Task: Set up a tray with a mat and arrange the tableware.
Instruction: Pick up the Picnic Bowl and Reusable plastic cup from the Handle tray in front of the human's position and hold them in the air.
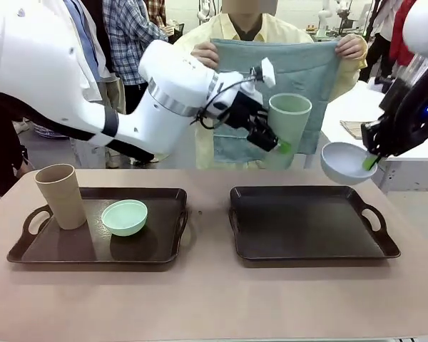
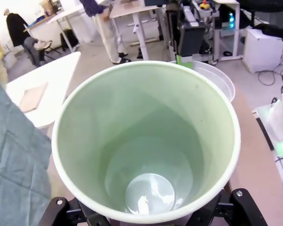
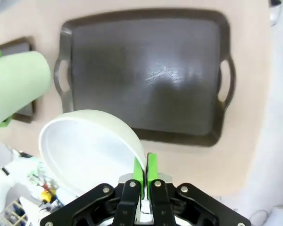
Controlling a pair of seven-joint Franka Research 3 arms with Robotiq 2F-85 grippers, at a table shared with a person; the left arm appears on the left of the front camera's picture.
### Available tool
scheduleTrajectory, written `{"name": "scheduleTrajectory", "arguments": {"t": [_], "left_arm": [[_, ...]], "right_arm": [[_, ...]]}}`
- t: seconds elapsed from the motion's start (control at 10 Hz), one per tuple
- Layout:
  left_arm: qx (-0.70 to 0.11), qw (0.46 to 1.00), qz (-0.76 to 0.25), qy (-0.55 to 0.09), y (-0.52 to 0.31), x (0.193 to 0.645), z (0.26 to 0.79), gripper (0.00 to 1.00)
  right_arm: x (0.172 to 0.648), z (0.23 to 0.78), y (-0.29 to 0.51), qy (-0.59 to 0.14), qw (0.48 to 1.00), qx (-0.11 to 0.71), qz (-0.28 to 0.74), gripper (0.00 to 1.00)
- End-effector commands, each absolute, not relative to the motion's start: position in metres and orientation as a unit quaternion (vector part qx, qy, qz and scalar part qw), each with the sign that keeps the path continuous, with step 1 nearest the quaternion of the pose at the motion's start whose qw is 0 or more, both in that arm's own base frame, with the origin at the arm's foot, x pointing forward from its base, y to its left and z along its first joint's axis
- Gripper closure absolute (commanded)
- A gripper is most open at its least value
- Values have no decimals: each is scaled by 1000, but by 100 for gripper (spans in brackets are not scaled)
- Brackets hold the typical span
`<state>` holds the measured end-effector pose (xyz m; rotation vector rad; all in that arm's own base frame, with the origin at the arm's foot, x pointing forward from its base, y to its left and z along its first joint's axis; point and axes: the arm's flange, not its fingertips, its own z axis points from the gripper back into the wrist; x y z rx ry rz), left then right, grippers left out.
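Two holds are live, and one looks thin. The right gripper (image 3: 145,170) has its jaws nearly together, pinching only the rim of the white bowl (image 3: 87,150). The bowl hangs tilted at the lower left of the right wrist view, over the near edge of the empty tray (image 3: 146,70). Held at one point of its rim, it could swing or slip out if the arm moves sharply.

The left gripper (image 1: 280,146) is clamped on the lower wall of the sage green cup (image 1: 289,117). The cup is held aloft, a little tilted, at upper centre-right of the front view. It sits just in front of the blue-green mat (image 1: 307,68), which the person's hands (image 1: 206,54) hold up by its top corners. The cup may brush or snag that cloth when the mat comes down.

The mat is not yet on the tray, so setting either piece down now would block it. Cup and bowl hang near each other, and arms converging on the one tray could knock them together. The tan cup (image 1: 60,196) and mint green bowl (image 1: 125,216) stand on the other tray (image 1: 64,246) at lower left.
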<state>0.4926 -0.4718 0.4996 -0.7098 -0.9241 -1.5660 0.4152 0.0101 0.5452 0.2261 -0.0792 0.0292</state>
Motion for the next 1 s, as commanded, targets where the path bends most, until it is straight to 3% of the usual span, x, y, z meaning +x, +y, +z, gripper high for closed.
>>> {"name": "scheduleTrajectory", "arguments": {"t": [0.0,0.4,0.5,0.9], "left_arm": [[-292,597,-639,-387,-465,474,523,100],[-334,665,-579,-333,-474,466,558,100],[-310,623,-613,-373,-470,465,554,100],[-310,623,-613,-373,-470,465,554,100]], "right_arm": [[405,571,20,-38,994,102,2,100],[401,595,12,-16,993,111,-32,100],[391,597,21,-41,993,114,-7,100],[391,597,21,-41,993,114,-7,100]]}}
